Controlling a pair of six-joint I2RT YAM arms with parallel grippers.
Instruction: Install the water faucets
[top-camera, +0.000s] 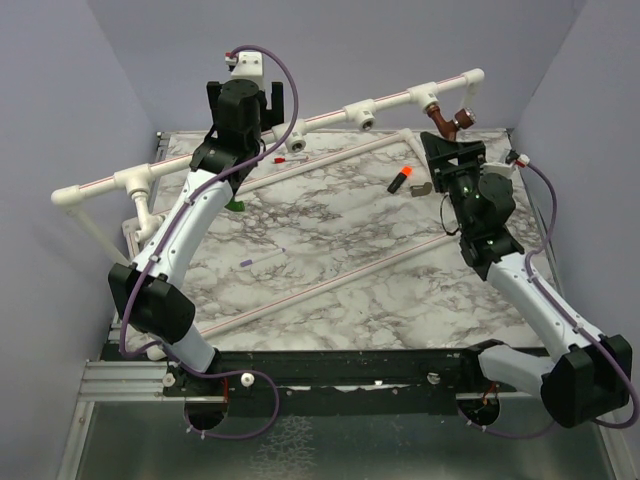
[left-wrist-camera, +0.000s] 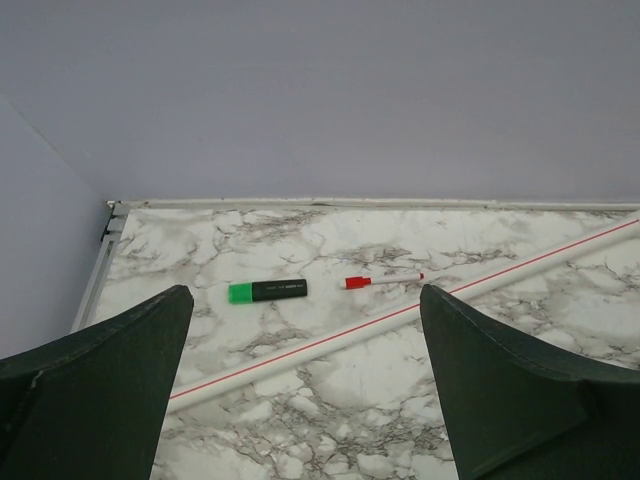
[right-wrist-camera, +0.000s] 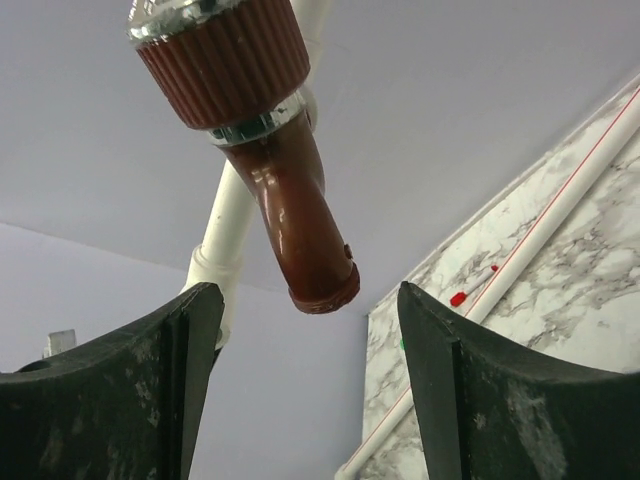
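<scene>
Right wrist view: the reddish-brown faucet (right-wrist-camera: 290, 200) under the pipe (right-wrist-camera: 225, 235) is judged light, rigid, best taken at its ribbed collar (right-wrist-camera: 225, 60); right gripper (right-wrist-camera: 308, 320) is spread, empty

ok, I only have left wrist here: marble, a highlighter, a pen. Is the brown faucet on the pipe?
Observer: Yes. The top view has the reddish-brown faucet hanging from the right-end tee of the raised white pipe.
Operator: Right gripper on it?
Observer: No. The right gripper is right by it with its jaws apart. In the right wrist view the spout hangs clear of both fingers.
Operator: Any free tee?
Observer: The middle tee shows a bare outlet, with no faucet in it.
</scene>
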